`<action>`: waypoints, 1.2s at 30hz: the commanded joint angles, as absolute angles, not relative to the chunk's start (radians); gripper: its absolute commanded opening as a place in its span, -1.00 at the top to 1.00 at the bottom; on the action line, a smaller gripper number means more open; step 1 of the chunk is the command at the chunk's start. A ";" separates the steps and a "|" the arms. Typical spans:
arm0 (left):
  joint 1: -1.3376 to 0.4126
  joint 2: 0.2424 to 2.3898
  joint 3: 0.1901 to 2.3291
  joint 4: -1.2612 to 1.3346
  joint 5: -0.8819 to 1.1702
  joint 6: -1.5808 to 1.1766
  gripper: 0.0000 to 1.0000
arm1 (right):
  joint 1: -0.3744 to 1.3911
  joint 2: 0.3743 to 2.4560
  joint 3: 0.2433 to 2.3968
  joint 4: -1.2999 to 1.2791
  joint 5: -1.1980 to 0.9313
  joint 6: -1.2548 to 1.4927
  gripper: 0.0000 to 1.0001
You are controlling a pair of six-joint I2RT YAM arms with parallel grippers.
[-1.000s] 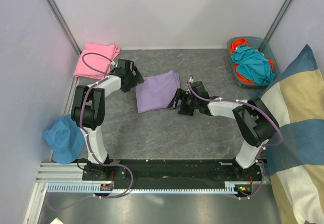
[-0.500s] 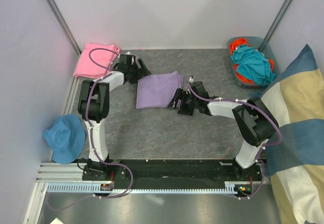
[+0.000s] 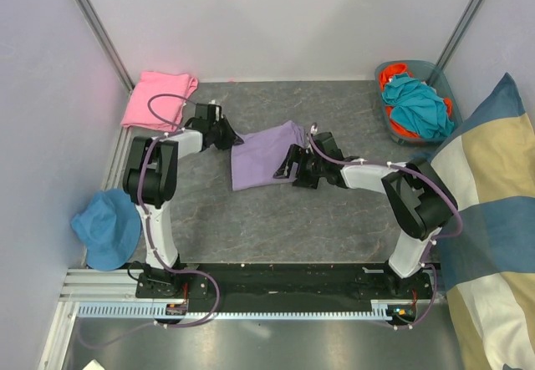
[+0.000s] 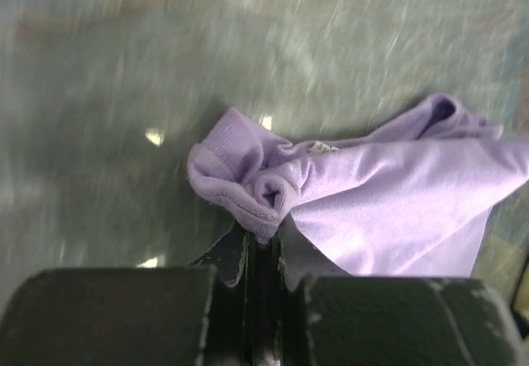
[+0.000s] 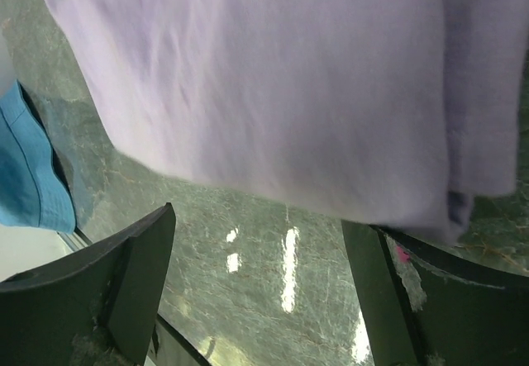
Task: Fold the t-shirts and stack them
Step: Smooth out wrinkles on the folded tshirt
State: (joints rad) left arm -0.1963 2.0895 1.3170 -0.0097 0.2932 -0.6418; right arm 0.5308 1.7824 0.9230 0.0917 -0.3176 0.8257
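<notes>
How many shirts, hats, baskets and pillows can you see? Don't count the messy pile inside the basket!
T-shirts: 2, the pink t-shirt and the lavender t-shirt
Hats: 1, the blue hat
Baskets: 1, the basket
Pillows: 1, the striped cushion
Total: 5

Left pincer (image 4: pixel 263 249) now on lavender shirt (image 4: pixel 388 205)

soft matt cloth lavender t-shirt (image 4: pixel 397 201); glossy mottled table (image 3: pixel 334 220).

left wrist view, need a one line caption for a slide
Left gripper shut on a bunched edge of the lavender t-shirt.
</notes>
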 commanded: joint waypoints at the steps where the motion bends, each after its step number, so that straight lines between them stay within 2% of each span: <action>1: -0.199 1.968 1.160 -0.089 0.252 -0.715 0.96 | 0.505 1.821 0.943 0.019 -0.265 0.778 -0.81; 5: -0.204 1.841 1.010 -0.140 0.170 -0.819 0.96 | 0.480 1.804 0.957 0.002 -0.258 0.750 -0.82; 14: -0.288 1.435 0.628 -0.198 0.121 -1.037 0.96 | 0.434 1.793 0.979 -0.060 -0.233 0.693 -0.82; 21: -0.386 1.212 0.503 -0.316 0.095 -1.167 0.95 | 0.407 1.887 1.138 -0.078 -0.253 0.647 -0.82; 24: -0.411 1.145 0.479 -0.388 0.097 -1.198 0.80 | 0.397 1.943 1.216 -0.116 -0.255 0.630 -0.81; 26: -0.416 1.100 0.474 -0.451 0.098 -1.209 0.08 | 0.394 1.942 1.224 -0.123 -0.249 0.626 -0.82; 27: -0.416 1.083 0.476 -0.472 0.098 -1.215 -0.21 | 0.391 1.934 1.221 -0.126 -0.244 0.624 -0.82; 28: -0.417 1.069 0.477 -0.489 0.091 -1.218 -0.75 | 0.391 1.918 1.216 -0.127 -0.238 0.620 -0.82; 29: -0.417 1.034 0.488 -0.527 0.089 -1.216 -0.95 | 0.391 1.908 1.212 -0.135 -0.229 0.614 -0.82; 36: -0.417 0.873 0.609 -0.704 0.003 -1.192 -1.00 | 0.393 1.792 1.129 -0.190 -0.181 0.581 -0.82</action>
